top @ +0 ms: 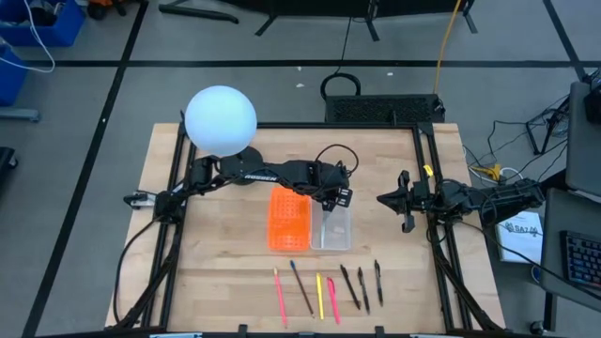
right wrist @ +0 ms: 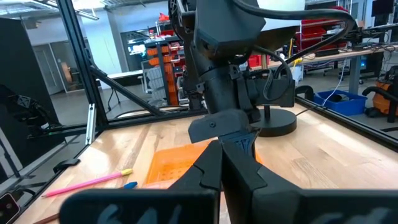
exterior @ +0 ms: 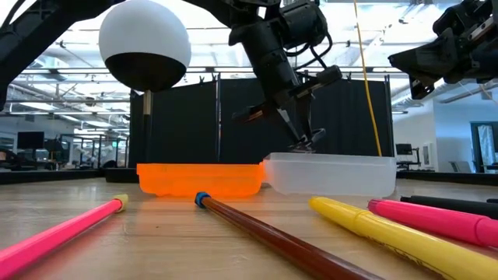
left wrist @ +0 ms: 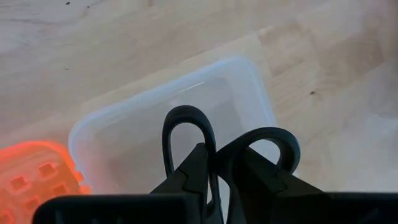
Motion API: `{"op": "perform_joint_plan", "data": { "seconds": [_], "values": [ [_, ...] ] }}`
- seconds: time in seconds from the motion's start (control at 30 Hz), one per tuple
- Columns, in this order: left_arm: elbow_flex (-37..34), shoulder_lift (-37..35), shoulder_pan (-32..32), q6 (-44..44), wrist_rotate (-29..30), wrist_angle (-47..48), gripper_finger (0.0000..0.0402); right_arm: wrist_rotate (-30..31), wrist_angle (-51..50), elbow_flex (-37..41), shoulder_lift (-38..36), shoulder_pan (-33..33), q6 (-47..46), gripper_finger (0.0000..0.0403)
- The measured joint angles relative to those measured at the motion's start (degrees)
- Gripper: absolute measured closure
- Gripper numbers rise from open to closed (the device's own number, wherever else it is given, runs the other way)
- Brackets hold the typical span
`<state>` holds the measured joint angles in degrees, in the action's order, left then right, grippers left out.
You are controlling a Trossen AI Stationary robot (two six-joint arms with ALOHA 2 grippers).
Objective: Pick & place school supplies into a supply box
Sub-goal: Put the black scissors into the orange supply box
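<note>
Left wrist view: left gripper (left wrist: pixel 214 180) is clamped on the black-handled scissors (left wrist: pixel 199 134), its 2 dark fingers (left wrist: pixel 186 177) pinching the handles where the 2 black loops meet. The loops stand up into mid-frame, directly over the clear plastic box (left wrist: pixel 112 124), which fills the centre of the frame. The blades are hidden behind the fingers. The orange gridded lid (left wrist: pixel 31 177) shows at lower left, joined to the box.

Low view: same gripper (exterior: pixel 303 140) hangs at centre frame, just above the rim of the clear box (exterior: pixel 334 175). A small part of the scissors (exterior: pixel 315 138) shows at the fingertips, right at the box's upper edge; whether it touches the box I cannot tell. The orange lid (exterior: pixel 198 179) lies flat left of the box.

High view: box (top: pixel 331 230) and lid (top: pixel 289 221) sit side by side at table centre, left arm reaching in from the upper left, its gripper (top: pixel 331 199) over the box's far end. In the lower part of the frame, in front of the box, 7 pens and pencils lie in a loose row on the wood: a pink pencil (top: pixel 280 292), a dark brown pencil (top: pixel 301 286), a yellow pen (top: pixel 319 294), a pink pen (top: pixel 332 299) and 3 black pens (top: pixel 363 284).

Right gripper (top: pixel 406 201) is closed and empty, held above the table at right of centre, well apart from the box. A white globe lamp (top: pixel 221 121) stands at the upper left of the table.
</note>
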<state>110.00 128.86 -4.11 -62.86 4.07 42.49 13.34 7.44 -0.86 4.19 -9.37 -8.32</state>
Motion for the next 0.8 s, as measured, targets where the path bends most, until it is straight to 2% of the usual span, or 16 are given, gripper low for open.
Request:
{"op": "perform_joint_plan", "data": {
  "seconds": [0.53,0.8],
  "values": [
    [-0.01,2.46,0.67,1.07,1.92,0.35,0.034,0.0,-0.2,0.0,0.02,0.02,0.0,0.0403],
    [0.04,3.81,1.64,1.06,4.76,-0.52,0.034,0.0,-0.37,0.0,0.07,0.02,0.01,0.0403]
  ]
}}
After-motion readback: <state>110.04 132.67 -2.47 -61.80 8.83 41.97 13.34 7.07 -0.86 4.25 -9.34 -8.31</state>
